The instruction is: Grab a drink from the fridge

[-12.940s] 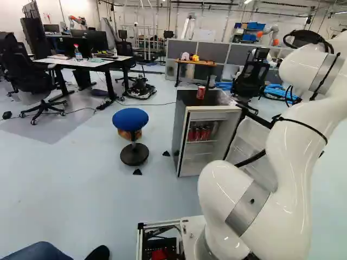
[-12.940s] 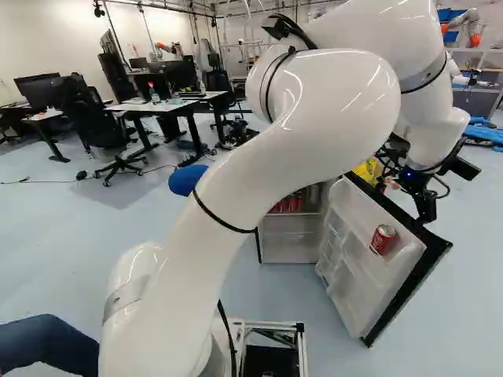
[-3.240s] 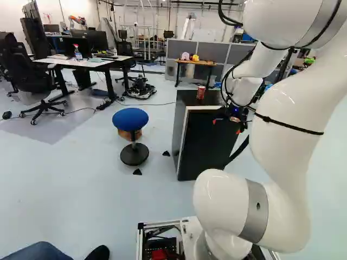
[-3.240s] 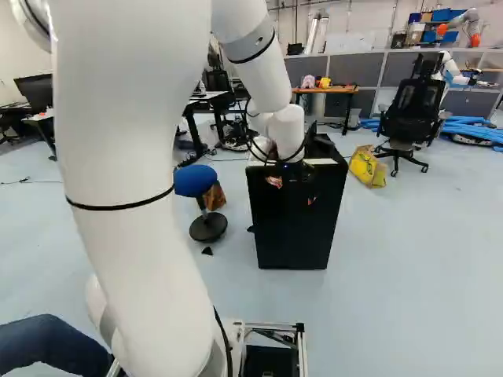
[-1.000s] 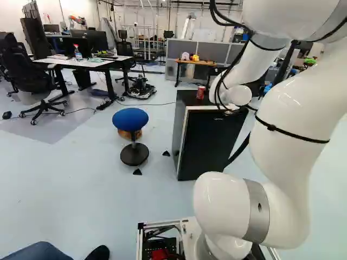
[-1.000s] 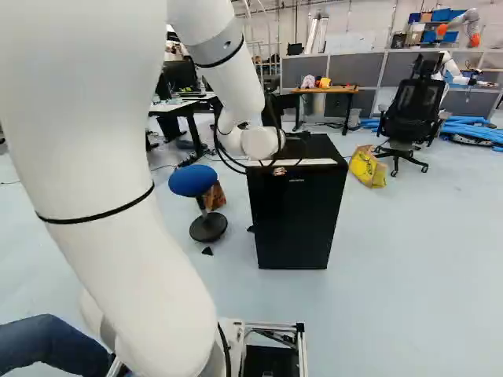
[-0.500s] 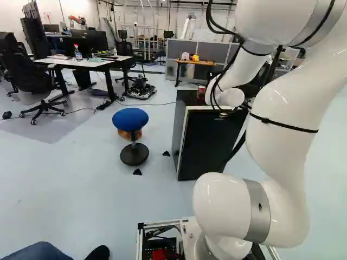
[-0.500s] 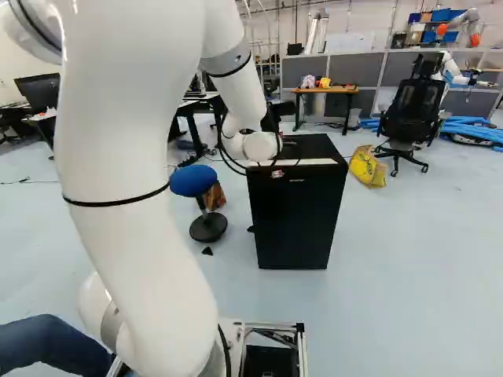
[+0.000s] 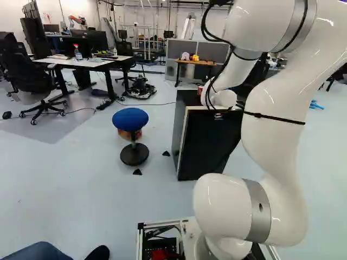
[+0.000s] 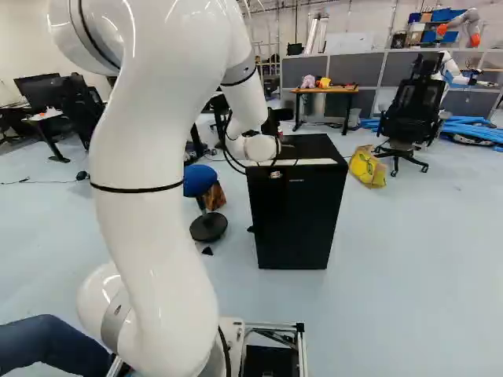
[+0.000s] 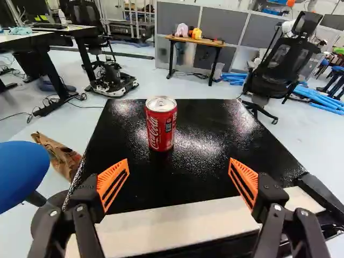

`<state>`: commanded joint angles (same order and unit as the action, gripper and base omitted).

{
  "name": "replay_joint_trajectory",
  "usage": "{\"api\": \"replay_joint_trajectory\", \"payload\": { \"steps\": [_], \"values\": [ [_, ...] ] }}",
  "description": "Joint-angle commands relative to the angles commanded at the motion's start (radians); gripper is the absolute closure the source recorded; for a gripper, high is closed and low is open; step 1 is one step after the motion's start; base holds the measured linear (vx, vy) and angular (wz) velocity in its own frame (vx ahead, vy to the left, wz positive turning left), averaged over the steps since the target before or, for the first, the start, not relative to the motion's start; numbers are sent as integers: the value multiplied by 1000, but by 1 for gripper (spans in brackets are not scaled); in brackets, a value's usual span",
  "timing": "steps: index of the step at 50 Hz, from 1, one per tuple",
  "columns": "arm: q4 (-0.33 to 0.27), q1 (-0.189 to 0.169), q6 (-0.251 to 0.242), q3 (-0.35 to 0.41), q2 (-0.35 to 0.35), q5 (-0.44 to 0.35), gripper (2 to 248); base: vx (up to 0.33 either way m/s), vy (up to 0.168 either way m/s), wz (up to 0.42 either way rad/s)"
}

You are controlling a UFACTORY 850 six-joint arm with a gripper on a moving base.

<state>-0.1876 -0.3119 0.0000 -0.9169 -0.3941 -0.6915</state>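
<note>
The red can (image 11: 161, 129) stands upright on the black top of the fridge (image 11: 199, 183). In the wrist view my gripper (image 11: 178, 181) is open above the fridge top's front part, its orange pads wide apart. The can is ahead of the fingertips, a little off the middle between them, touched by neither. In the left base view only a sliver of the can (image 9: 200, 90) shows past the wrist. The fridge door (image 10: 295, 216) is closed in the right base view. Both base views have the fingers hidden behind the arm's wrist.
A blue stool (image 9: 130, 119) stands beside the fridge. Behind are a small wooden table (image 10: 324, 90), an office chair (image 10: 414, 110) and a yellow bag (image 10: 367, 166). Another robot (image 10: 464, 27) is far back. A person's leg (image 9: 40, 251) is near the base.
Earlier the fridge door stood open with cans visible inside; it is now closed. Over the last second my wrist has shifted left in the left base view, covering most of the can on top.
</note>
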Motion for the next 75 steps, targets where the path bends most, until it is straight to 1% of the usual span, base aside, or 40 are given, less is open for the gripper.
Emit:
{"api": "replay_joint_trajectory", "payload": {
  "steps": [37, 49, 75],
  "values": [
    [87, 51, 0, -146, -115, 0, 3, 0, 0, 0],
    [115, 59, 0, -192, -150, 0, 3, 0, 0, 0],
    [176, 69, 0, -255, -198, 0, 3, 0, 0, 0]
  ]
}}
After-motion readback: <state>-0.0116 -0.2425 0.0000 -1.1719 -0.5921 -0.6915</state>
